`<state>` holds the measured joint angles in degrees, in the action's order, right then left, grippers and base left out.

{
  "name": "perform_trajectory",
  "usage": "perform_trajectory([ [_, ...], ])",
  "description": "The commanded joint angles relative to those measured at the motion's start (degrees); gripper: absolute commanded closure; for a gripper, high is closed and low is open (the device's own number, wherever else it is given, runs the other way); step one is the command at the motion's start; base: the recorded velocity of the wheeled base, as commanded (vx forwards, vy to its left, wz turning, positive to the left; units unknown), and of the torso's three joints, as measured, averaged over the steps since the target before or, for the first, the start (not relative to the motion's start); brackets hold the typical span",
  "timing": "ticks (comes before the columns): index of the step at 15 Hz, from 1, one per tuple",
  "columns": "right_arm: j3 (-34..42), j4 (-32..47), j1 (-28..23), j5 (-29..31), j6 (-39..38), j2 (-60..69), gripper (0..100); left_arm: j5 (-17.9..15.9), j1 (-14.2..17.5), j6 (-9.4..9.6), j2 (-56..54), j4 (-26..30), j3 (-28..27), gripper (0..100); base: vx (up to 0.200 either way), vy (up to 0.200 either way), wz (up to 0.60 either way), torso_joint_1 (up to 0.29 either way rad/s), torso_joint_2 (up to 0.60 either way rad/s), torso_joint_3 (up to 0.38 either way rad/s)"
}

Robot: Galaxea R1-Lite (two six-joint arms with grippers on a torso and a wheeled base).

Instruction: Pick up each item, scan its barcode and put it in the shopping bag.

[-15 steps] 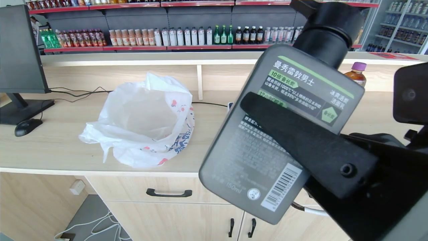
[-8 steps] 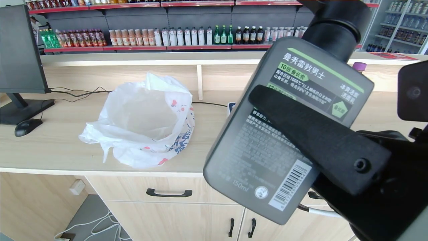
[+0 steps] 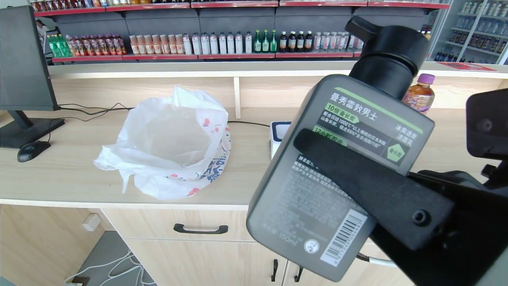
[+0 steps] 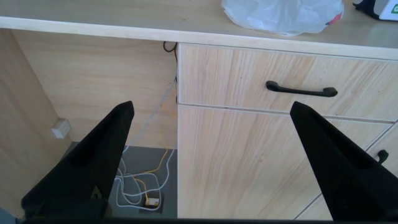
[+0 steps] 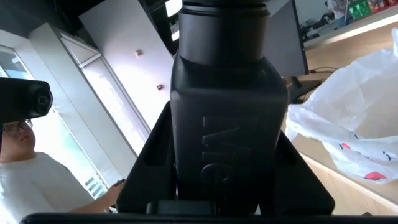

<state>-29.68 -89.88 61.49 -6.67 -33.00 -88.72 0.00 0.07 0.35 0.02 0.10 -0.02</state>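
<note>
Holds the dark grey pump bottle (image 3: 301,206) in the air, close before the head camera, to the right of the shopping bag (image 3: 170,147). Clamps it across the middle with the right gripper (image 3: 317,151), one black finger lying over the back label, the other hidden behind. Tilts it, pump cap up and away, base low and forward. Leaves the barcode (image 3: 343,237) uncovered at the lower corner, just past the finger: probably the reason for so central a grip. Faces that barcode toward the robot, though, not toward the white scanner (image 3: 277,135) on the surface (image 3: 59,174) just behind the bottle's edge. Likely calls for a turn of the wrist before any read.

Has open air to the left, over the bag's wide mouth, with bare wood between bag and scanner. Has less room on the right, where a purple-capped tea bottle (image 3: 420,93) stands by the back ledge. Hangs the left gripper (image 4: 210,106) low before the drawer front (image 4: 249,74), fingers wide apart, nothing between them, well apart from the work.
</note>
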Motion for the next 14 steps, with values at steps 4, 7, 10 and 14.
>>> perform_trajectory([
  [4, 1.12, -0.12, -0.41, -0.10, 3.82, -1.19, 100, 0.00, 0.01, 0.00, 0.06, -0.01, 0.02, 0, 0.000, 0.000, 0.00, 0.000, 0.00, 0.000],
  [7, 0.68, -0.12, -4.10, -0.28, 11.29, -4.70, 100, 0.00, 0.01, 0.00, 0.06, -0.01, 0.02, 0, 0.000, 0.000, 0.00, 0.000, 0.00, 0.000],
  [10, 1.21, -0.12, -7.52, -0.63, 18.32, -6.11, 100, 0.00, 0.01, 0.00, 0.06, -0.01, 0.02, 0, 0.000, 0.000, 0.00, 0.000, 0.00, 0.000],
  [14, 1.12, -0.12, -18.86, -0.54, 22.98, -5.85, 100, 0.00, 0.01, 0.00, 0.06, -0.01, -0.06, 0, 0.000, 0.000, 0.00, 0.000, 0.00, 0.000],
])
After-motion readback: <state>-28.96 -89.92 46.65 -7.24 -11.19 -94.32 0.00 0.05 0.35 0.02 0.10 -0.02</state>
